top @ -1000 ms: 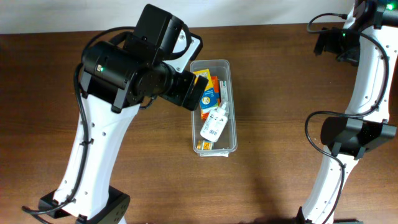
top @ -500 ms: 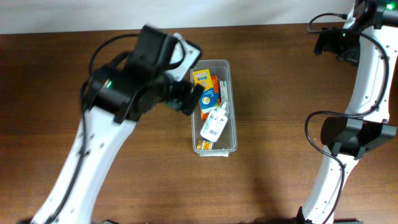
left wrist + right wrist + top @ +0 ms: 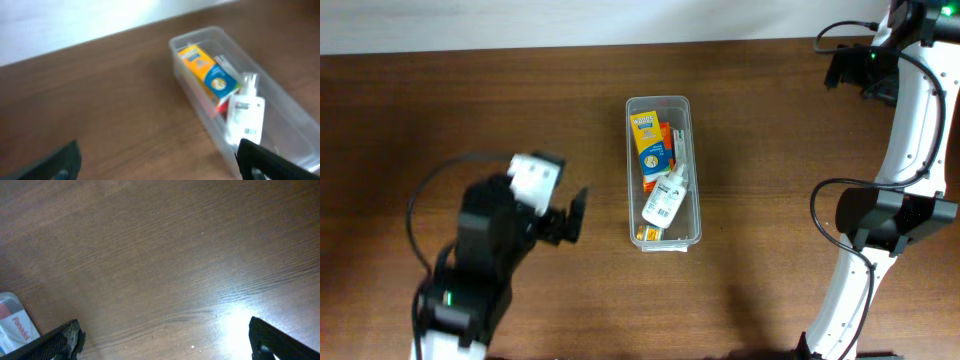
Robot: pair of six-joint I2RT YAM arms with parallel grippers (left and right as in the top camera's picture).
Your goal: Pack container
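r hand (image 3: 165, 347) open over bare table

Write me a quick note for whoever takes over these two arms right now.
Left gripper: open, empty, apart from the container.
Right gripper: open, empty, over the table.
In the container: a yellow-and-blue box, a white bottle, other small packs.
Done: several items packed.
Left: no pack lies on the table in the right wrist view.

Left pincer (image 3: 574, 214) withdrawn from over container (image 3: 664, 99); now well apart, container fully uncovered.
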